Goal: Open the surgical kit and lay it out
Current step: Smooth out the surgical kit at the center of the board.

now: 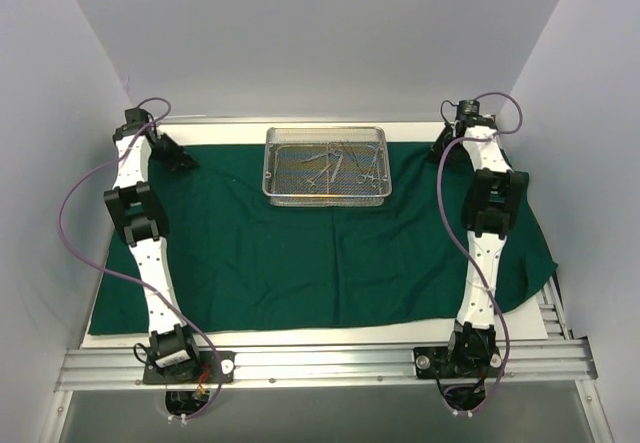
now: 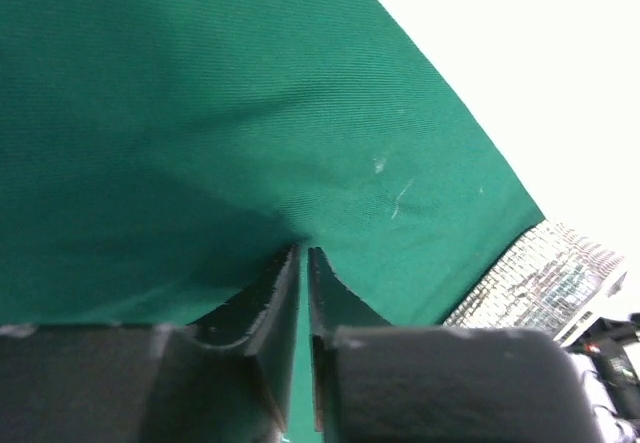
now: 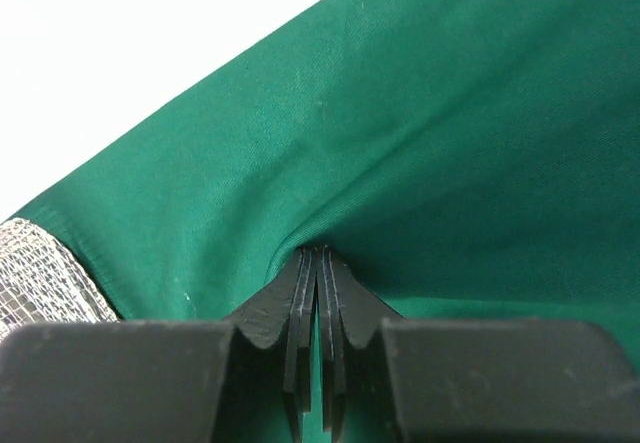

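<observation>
The dark green cloth wrap [image 1: 300, 263] lies spread flat over the table. On its far middle stands the silver wire-mesh tray [image 1: 325, 196], with several slim steel instruments [image 1: 335, 163] inside. My left gripper [image 1: 178, 155] is at the cloth's far left corner. In the left wrist view its jaws [image 2: 303, 250] stand a narrow slit apart, and the cloth [image 2: 200, 113] puckers right at their tips. My right gripper [image 1: 443, 148] is at the far right corner. Its fingers [image 3: 320, 253] are shut on a pinched fold of cloth [image 3: 450, 143].
The white table top [image 1: 250, 335] shows along the cloth's near edge, and the cloth's right side droops over the table edge [image 1: 530, 263]. Part of the mesh tray shows in the left wrist view [image 2: 540, 283] and in the right wrist view [image 3: 40, 273]. Grey walls close in on three sides.
</observation>
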Robot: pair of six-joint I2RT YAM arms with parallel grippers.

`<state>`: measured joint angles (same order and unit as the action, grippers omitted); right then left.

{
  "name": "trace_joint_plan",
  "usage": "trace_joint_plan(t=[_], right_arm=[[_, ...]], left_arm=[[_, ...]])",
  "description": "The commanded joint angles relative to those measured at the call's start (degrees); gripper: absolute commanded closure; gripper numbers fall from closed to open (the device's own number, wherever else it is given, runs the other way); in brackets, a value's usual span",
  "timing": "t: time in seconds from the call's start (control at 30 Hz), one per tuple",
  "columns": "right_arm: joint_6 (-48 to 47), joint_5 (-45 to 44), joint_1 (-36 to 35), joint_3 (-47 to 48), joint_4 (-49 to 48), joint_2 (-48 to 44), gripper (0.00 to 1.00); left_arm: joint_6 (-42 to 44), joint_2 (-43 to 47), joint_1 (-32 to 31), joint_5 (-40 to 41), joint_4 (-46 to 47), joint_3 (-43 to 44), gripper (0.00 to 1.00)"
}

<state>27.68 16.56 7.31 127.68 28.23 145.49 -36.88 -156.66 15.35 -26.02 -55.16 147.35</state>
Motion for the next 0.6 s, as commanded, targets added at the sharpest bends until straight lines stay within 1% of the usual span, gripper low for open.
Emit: trace_joint_plan(t=[0.0, 0.07, 0.1, 0.17, 0.2, 0.23, 0.27, 0.3, 0.33, 0.37, 0.4, 0.47, 0.5, 0.53, 0.57], right_arm=[[-1.2, -1.4, -0.1, 4.0, 6.7, -0.1, 0.96], [-1.1, -2.9, 0.2, 4.5, 7.4, -3.4, 0.91], [-1.3, -6.0, 0.3, 4.9, 8.5, -4.3, 0.90], [-1.7, -9.7, 1.0, 4.9, 12.5, -7.8, 0.90], [-1.8, -13.5, 1.4, 4.3, 14.0, -9.1, 0.90], [-2.0, -15.4, 1.7, 3.4, 17.0, -12.1, 0.90], [-2.0, -16.7, 1.9, -0.3, 17.9, -13.9, 0.91], [-2.2, -19.4, 2.6, -2.6, 18.8, -15.7, 0.95], [-1.8, -23.8, 2.9, -5.1, 20.4, -19.6, 0.98], [-1.4, -25.2, 3.2, -8.0, 20.7, -21.5, 1.00], [-1.2, -26.0, 4.3, -13.6, 21.0, -23.1, 1.00], [-1.1, -28.2, 5.3, -19.0, 20.8, -28.4, 1.00], [-1.0, -29.4, 6.0, -24.0, 20.6, -30.0, 1.00], [-0.7, -30.2, 6.3, -26.4, 20.2, -33.0, 1.00], [-0.5, -31.4, 6.5, -28.5, 20.4, -34.5, 1.00]], left_arm=[[2.3, 5.6, -2.2, 4.4, 4.1, 0.0, 0.78], [2.1, 7.6, -3.1, 4.7, 3.5, 2.7, 0.77], [1.8, 8.8, -4.2, 4.8, 4.0, 2.3, 0.77], [1.5, 12.9, -5.3, 6.7, 4.3, -0.4, 0.74], [1.4, 14.2, -6.3, 7.3, 4.0, -1.5, 0.74], [1.3, 15.3, -6.8, 7.6, 3.7, -2.6, 0.74], [1.1, 17.1, -7.4, 7.7, 3.4, -3.8, 0.74], [0.9, 18.0, -7.7, 7.8, 3.0, -6.8, 0.74], [0.7, 19.6, -8.3, 7.4, 3.0, -8.6, 0.75], [0.6, 20.6, -8.6, 7.0, 3.4, -10.7, 0.76], [0.6, 21.8, -8.7, 6.9, 3.9, -15.3, 0.76], [0.2, 25.0, -8.9, 5.9, 6.7, -20.3, 0.76], [0.3, 26.0, -8.9, 5.6, 7.4, -22.6, 0.76], [0.8, 28.1, -9.0, 5.5, 8.1, -26.5, 0.76], [1.3, 28.8, -9.0, 5.5, 8.7, -28.2, 0.76]])
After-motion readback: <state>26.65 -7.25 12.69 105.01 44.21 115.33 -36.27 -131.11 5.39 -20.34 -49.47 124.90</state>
